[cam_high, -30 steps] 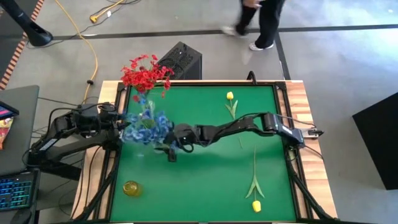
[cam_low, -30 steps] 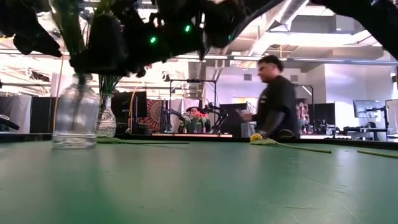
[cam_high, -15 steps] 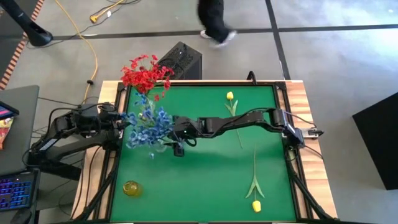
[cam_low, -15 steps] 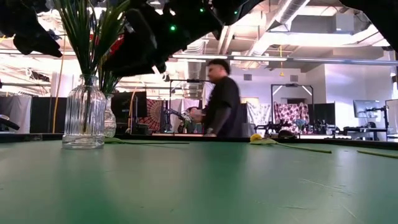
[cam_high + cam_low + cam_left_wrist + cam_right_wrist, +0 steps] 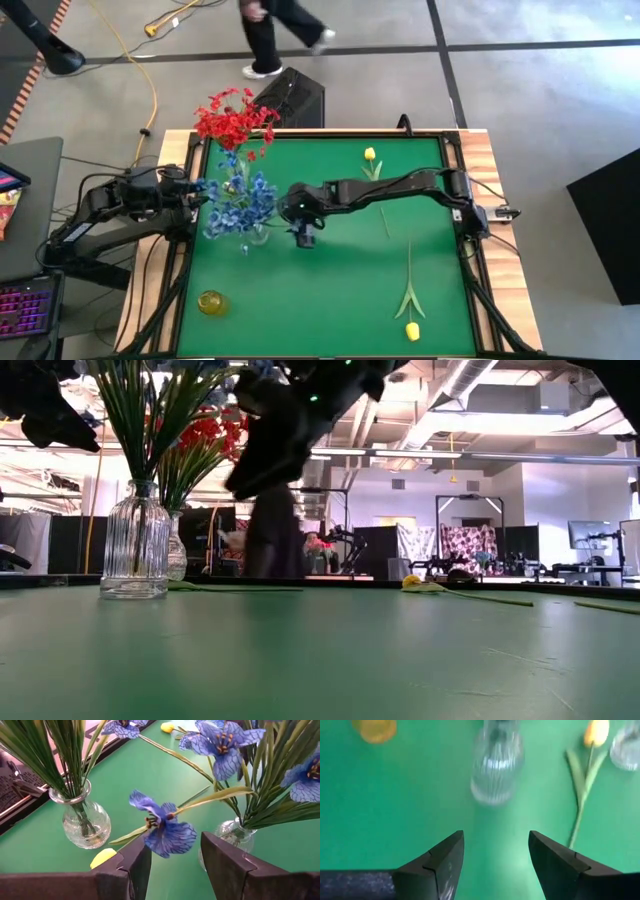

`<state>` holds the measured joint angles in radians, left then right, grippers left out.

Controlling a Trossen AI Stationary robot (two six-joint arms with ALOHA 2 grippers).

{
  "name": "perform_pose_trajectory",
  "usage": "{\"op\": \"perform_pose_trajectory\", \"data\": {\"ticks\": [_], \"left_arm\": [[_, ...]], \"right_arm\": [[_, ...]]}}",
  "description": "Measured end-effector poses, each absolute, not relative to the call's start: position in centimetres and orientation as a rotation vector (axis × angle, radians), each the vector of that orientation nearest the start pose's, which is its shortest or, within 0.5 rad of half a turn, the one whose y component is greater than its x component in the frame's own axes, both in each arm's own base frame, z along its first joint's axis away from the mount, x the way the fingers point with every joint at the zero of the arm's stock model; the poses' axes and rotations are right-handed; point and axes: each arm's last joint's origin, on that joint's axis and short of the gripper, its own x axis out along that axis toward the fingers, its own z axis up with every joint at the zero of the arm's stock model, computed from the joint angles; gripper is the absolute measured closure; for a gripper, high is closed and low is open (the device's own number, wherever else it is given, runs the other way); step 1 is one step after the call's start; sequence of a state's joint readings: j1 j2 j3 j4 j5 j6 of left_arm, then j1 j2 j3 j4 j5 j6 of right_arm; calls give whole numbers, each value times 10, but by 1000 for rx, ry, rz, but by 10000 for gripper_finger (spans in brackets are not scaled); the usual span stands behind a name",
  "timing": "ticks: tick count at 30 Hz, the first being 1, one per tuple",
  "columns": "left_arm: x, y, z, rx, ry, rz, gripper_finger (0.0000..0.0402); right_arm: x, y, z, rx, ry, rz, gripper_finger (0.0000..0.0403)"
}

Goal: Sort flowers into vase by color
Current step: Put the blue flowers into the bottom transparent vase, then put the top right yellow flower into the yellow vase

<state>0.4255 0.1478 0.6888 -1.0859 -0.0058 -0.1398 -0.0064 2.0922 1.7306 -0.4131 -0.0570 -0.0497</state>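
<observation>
Both arms are dark, nearly black, built of jointed tube segments. The right arm (image 5: 400, 190), across the middle of the high view, has a pale label plate near its base at centre right. The left arm (image 5: 120, 205), at centre left, trails black cables. Each wrist view's lower edge shows two matte black wedge-shaped fingers (image 5: 435, 865).

Blurred ribbed vase (image 5: 496, 762), its top cropped

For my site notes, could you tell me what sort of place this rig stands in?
Probably an open robotics lab or workshop: exposed ceiling ducts, another dark robot-arm station across the room, and taped lines on the grey concrete floor.
</observation>
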Motion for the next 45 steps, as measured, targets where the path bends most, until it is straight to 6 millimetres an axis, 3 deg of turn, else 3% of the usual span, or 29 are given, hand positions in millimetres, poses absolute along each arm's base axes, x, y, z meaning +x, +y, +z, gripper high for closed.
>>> {"op": "perform_pose_trajectory", "data": {"ticks": [14, 19, 24, 28, 33, 40, 45], "left_arm": [[19, 9, 270, -248, 508, 458, 244], [19, 9, 270, -248, 508, 458, 244], [19, 9, 270, -248, 508, 458, 244], [19, 9, 270, -248, 508, 458, 244], [19, 9, 270, -248, 507, 460, 244], [19, 9, 270, -250, 507, 465, 244], [19, 9, 270, -251, 507, 465, 244]], "right_arm": [[395, -40, 264, 112, 1232, -58, 154], [351, -66, 240, 182, 1261, -212, 154], [302, -98, 208, 438, 1153, -547, 154], [279, -112, 185, 608, 1145, -745, 154], [270, -119, 161, 652, 1194, -854, 154], [279, -112, 142, 640, 1241, -852, 160], [282, -104, 137, 642, 1271, -848, 223]]}}
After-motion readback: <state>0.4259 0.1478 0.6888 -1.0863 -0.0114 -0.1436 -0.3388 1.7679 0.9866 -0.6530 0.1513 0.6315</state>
